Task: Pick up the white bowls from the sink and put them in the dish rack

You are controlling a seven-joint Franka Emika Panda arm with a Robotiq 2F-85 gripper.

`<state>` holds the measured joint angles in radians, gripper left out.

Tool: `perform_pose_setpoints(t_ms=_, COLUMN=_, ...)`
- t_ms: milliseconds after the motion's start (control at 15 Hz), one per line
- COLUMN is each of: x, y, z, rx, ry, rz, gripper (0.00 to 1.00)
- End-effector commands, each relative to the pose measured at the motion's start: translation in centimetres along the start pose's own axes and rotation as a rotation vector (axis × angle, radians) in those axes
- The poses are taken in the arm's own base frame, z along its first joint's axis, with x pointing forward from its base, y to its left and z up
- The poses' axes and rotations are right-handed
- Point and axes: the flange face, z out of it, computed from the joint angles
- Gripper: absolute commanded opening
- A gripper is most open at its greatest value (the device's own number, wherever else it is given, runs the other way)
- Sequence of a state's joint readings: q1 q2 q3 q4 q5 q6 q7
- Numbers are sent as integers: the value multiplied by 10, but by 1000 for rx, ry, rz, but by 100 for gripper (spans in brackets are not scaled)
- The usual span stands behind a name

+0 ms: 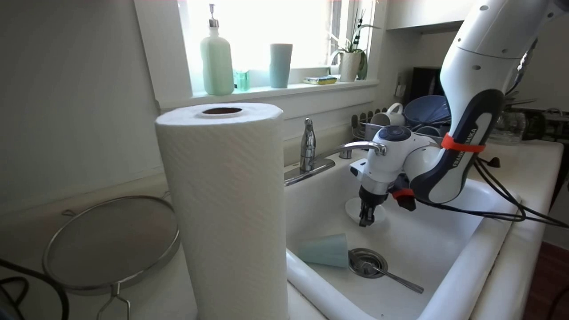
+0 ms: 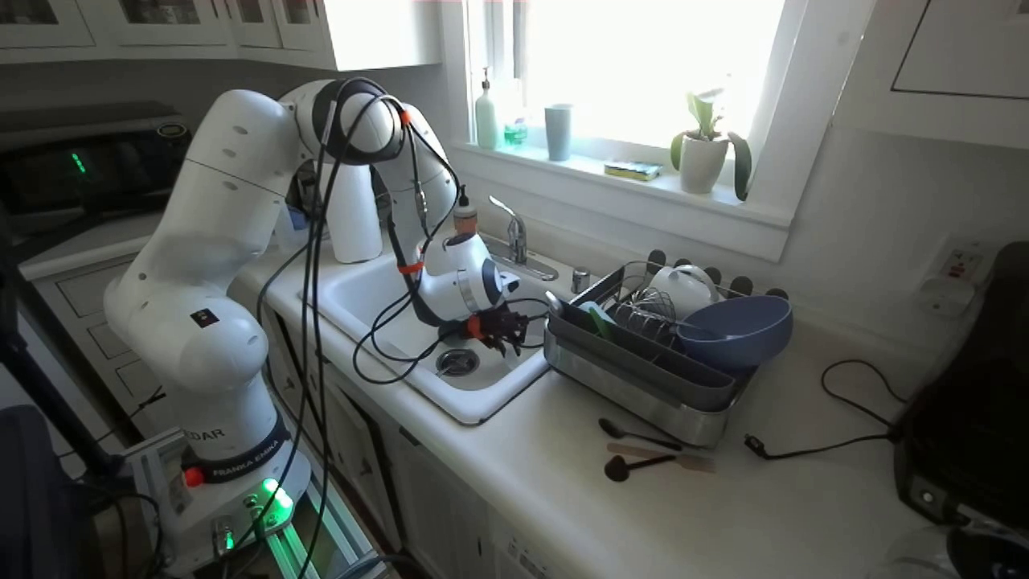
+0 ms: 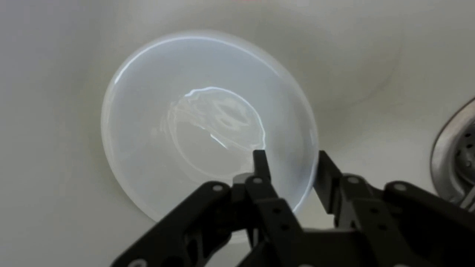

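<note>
The white bowl [image 3: 148, 111] is round, shallow and upright on the floor of the sink. It also shows in an exterior view [image 1: 354, 208], partly behind my gripper. My gripper [image 3: 292, 152] is open, with one finger over the inside of the bowl and the other just outside its rim. The gripper [image 1: 366, 220] points down over the bowl. I cannot tell whether the fingers touch it. The white sink [image 2: 490, 402] shows in both exterior views. The dark dish rack [image 2: 635, 394] stands on the counter beside the sink, holding dishes. Only one white bowl shows in the sink.
A teal cup [image 1: 324, 251] and a metal utensil [image 1: 402, 281] lie by the drain [image 3: 445, 155]. The chrome faucet [image 1: 351, 146] reaches over the sink near the arm. A blue bowl [image 2: 735, 331] and mug [image 2: 683, 289] fill part of the rack. Black utensils [image 2: 643, 434] lie before it.
</note>
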<state>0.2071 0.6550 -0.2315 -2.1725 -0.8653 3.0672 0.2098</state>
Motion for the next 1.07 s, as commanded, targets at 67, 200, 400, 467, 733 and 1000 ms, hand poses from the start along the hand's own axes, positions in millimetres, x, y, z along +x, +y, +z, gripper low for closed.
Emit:
perform_pose_setpoints(t_ms=67, x=3, y=-9, z=14, rx=14, ry=-54, rz=64, gripper=30)
perform_pose_setpoints(t_ms=200, x=3, y=-10, z=16, rx=19, ry=-68, rz=80, gripper=10)
perform_pose_setpoints(t_ms=400, x=6, y=-6, z=12, rx=20, ry=-77, rz=112, gripper=3)
perform_pose_setpoints(t_ms=467, x=6, y=-5, z=11, rx=21, ry=-77, rz=120, gripper=4)
perform_pose_setpoints(t_ms=733, x=6, y=4, z=0, rx=17, ry=-90, rz=149, gripper=4)
perform_pose_setpoints(t_ms=1000, x=8, y=16, z=-20, rx=42, ry=-101, rz=205, gripper=3)
